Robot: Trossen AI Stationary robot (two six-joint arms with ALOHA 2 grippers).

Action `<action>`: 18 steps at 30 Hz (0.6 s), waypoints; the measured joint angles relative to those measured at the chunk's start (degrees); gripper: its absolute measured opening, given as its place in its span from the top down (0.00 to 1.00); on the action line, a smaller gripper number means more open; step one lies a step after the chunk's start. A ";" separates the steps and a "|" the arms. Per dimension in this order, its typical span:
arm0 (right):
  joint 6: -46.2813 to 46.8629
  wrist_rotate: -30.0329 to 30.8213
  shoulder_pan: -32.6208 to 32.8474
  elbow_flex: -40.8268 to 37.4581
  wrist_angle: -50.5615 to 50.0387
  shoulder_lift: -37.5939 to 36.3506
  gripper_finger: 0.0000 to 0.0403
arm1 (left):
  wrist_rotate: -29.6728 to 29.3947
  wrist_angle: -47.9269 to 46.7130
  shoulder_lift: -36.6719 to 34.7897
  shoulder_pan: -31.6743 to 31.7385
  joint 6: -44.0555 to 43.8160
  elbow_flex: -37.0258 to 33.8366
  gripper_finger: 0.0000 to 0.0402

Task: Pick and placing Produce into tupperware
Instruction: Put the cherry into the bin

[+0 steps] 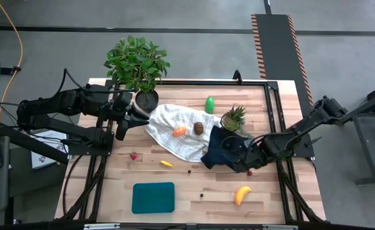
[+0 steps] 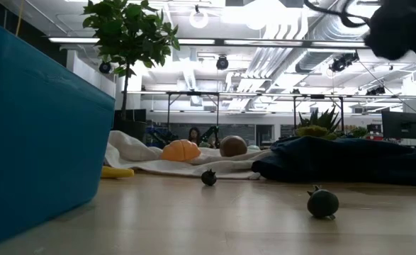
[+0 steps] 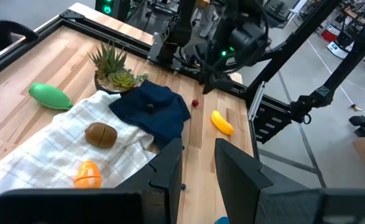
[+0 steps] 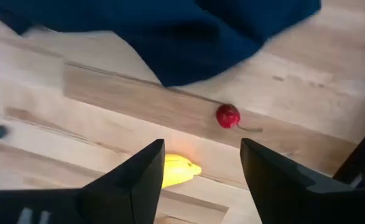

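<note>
The teal tupperware (image 1: 153, 197) lies flat and empty on the wooden table, at its near edge left of centre. Taking it as the mark, a small yellow piece (image 1: 166, 163) and a red strawberry (image 1: 133, 155) lie just beyond it, the banana (image 1: 241, 195) lies well to its right with a tiny dark bit (image 1: 202, 195) between, and a red cherry (image 4: 228, 116) sits farther right. Farther back the orange piece (image 1: 180, 131) and brown kiwi (image 1: 198, 128) rest side by side, the green pear (image 1: 209, 105) beyond them, on its side.
</note>
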 joint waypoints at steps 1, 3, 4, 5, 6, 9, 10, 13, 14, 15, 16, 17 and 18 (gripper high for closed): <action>0.91 0.02 0.50 -1.06 0.89 0.00 0.49 | 0.00 -0.01 0.00 0.00 0.00 0.00 0.79; 2.82 0.00 1.32 -2.98 2.59 0.00 0.49 | 0.00 -0.02 0.00 0.00 -0.04 0.00 0.79; 3.77 0.00 1.82 -3.77 3.29 0.00 0.49 | 0.00 0.00 0.00 0.00 -0.17 0.00 0.79; 4.76 0.02 2.26 -4.50 3.79 0.00 0.50 | -0.01 0.03 0.00 0.00 -0.46 0.00 0.79; 5.41 0.02 2.58 -5.16 4.26 0.00 0.50 | -0.02 0.06 0.00 0.00 -0.83 0.00 0.79; 6.67 0.00 3.27 -7.17 6.13 0.00 0.51 | -0.13 0.01 0.00 0.00 -1.03 0.00 0.79; 6.96 0.00 3.27 -7.75 6.93 0.00 0.52 | -0.17 0.03 0.00 0.00 -1.03 0.00 0.79; 6.76 -0.04 3.25 -9.73 9.92 0.00 0.52 | -0.17 0.04 0.00 0.00 -1.05 0.00 0.79; 6.49 -0.06 3.25 -10.44 10.69 0.00 0.52 | -0.17 0.03 0.00 0.00 -1.05 0.00 0.79; 6.40 -0.17 3.25 -11.13 11.28 0.00 0.52 | -0.18 0.01 0.00 0.00 -1.07 0.00 0.79; 6.41 -0.52 3.22 -11.71 11.52 0.00 0.52 | -0.18 0.01 0.00 0.00 -1.07 0.00 0.79; 6.46 -1.04 3.20 -12.14 11.43 0.00 0.52 | -0.17 -0.02 0.00 0.00 -1.07 0.00 0.79; 6.43 -1.29 3.20 -12.57 11.45 0.00 0.52 | -0.17 -0.08 0.00 0.00 -1.08 0.00 0.79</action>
